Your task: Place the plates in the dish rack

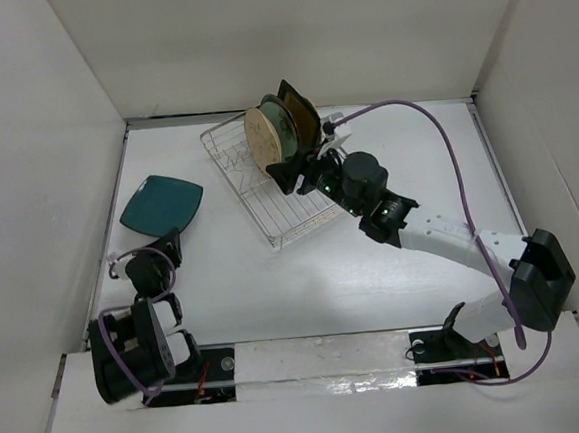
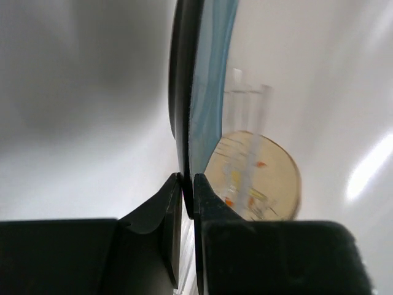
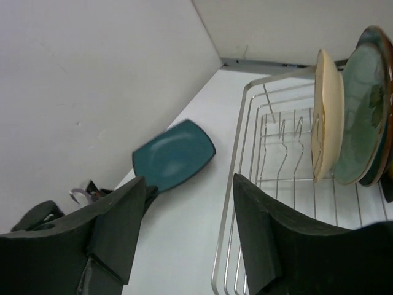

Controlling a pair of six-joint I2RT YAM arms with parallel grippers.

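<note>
Top external view: several plates (image 1: 261, 136) stand in the dish rack (image 1: 269, 216); my left gripper (image 1: 169, 248) pinches the unloaded teal plate (image 1: 161, 204); right gripper (image 1: 300, 163) gapes empty.

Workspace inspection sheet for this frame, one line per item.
Surface: white table, no spills seen.
Job's things: teal plate left of dish rack; cream plate and others stand on edge inside it.
Clutter: nothing seen.
Tools: left tool shut on teal plate's edge; right tool open by the rack, empty.
Cables: purple cable arcs over the right arm.
Surroundings: white walls on three sides.
</note>
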